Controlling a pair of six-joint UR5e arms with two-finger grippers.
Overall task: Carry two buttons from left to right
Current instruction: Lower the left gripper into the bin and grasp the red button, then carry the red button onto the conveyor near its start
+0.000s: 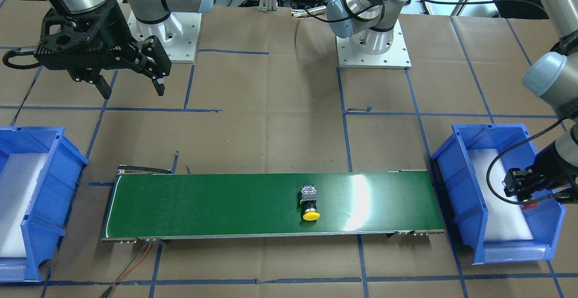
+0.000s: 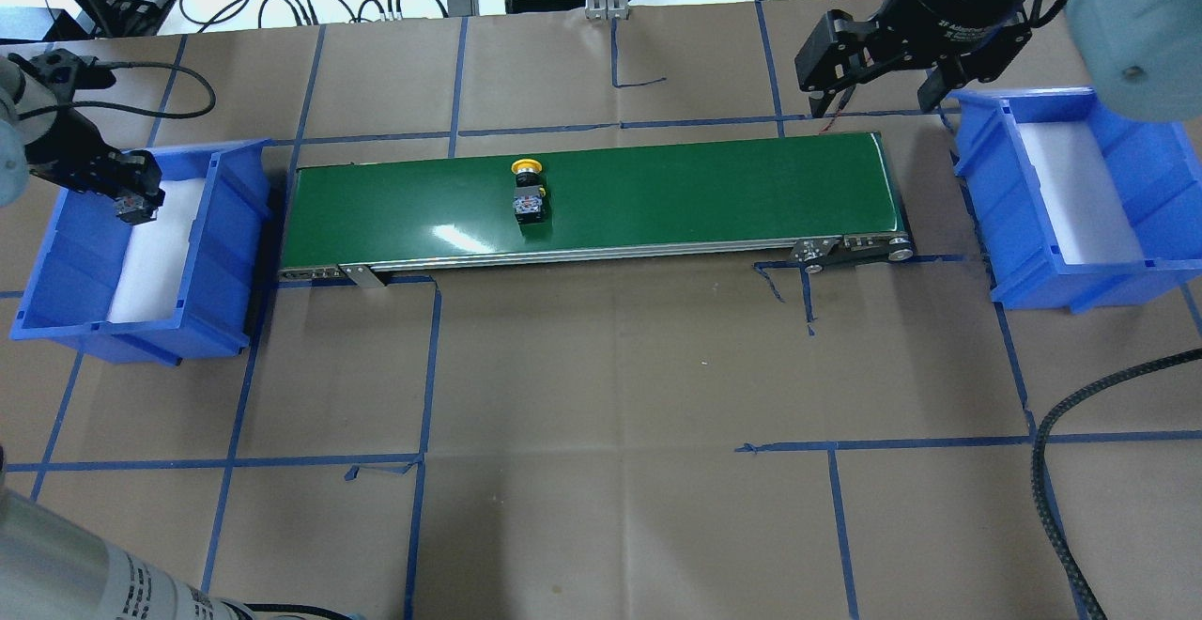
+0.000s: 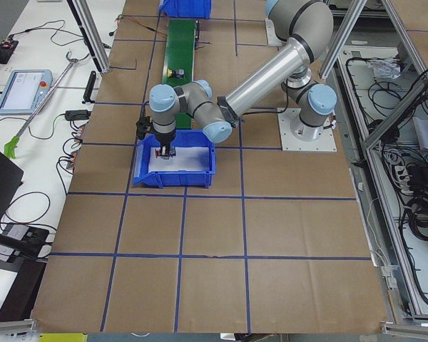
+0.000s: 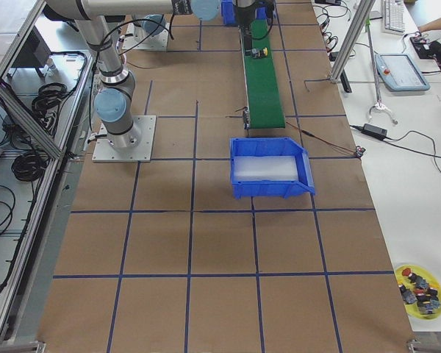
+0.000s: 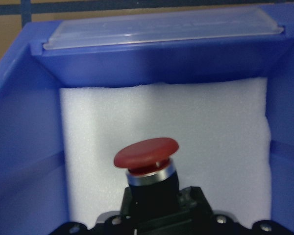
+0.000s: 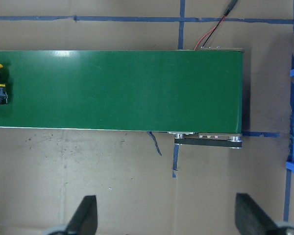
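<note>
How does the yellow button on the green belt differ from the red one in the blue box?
Colour: the yellow button has a yellow cap, the red button a red one. Place: the yellow button lies on the green conveyor belt; the red button is inside the blue bin. State: the yellow button lies free on its side; the red button is held by the left gripper. Both have a mushroom cap on a black body.

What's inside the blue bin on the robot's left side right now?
A white foam pad lines the blue bin, and the left gripper reaches in, shut on the red button. The foam under them is visible.
</note>
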